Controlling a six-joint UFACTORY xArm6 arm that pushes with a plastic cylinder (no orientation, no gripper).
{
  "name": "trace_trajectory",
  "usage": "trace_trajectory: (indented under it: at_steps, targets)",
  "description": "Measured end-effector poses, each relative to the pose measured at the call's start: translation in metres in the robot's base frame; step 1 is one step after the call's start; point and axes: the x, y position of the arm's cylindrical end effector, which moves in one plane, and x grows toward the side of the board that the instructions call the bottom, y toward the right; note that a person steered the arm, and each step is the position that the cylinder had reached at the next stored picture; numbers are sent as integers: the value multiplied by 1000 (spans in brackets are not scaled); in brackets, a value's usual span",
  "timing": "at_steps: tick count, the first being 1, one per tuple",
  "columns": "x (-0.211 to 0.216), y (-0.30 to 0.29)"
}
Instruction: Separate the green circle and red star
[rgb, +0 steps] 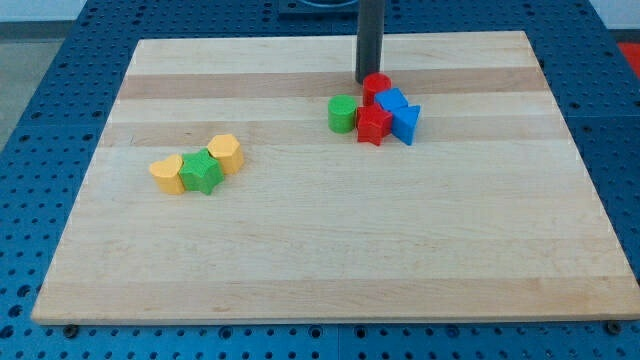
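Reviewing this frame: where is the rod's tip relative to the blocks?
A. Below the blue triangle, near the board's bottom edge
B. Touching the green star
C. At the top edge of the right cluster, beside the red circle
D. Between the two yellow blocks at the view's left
C: my tip sits at the top of the right cluster, against the red circle, above the green circle and red star.

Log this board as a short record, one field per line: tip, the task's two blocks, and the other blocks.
tip: my tip, at the view's top, just behind the red circle
green circle, left of and touching the red star
beside them: blue blocks
left group: yellow block, green star, yellow block
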Motion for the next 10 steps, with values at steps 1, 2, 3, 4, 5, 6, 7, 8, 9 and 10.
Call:
trace_trajectory:
  at_steps: [1, 2, 3, 4, 5, 6, 7, 8, 9, 10]
  targets:
    - [4, -4]
    - [9, -27]
    - [28, -42]
    - [46, -42]
    - [48, -40]
    - [48, -27]
    - [48, -9]
    - [54, -9]
    - [79, -54]
    - [93, -99]
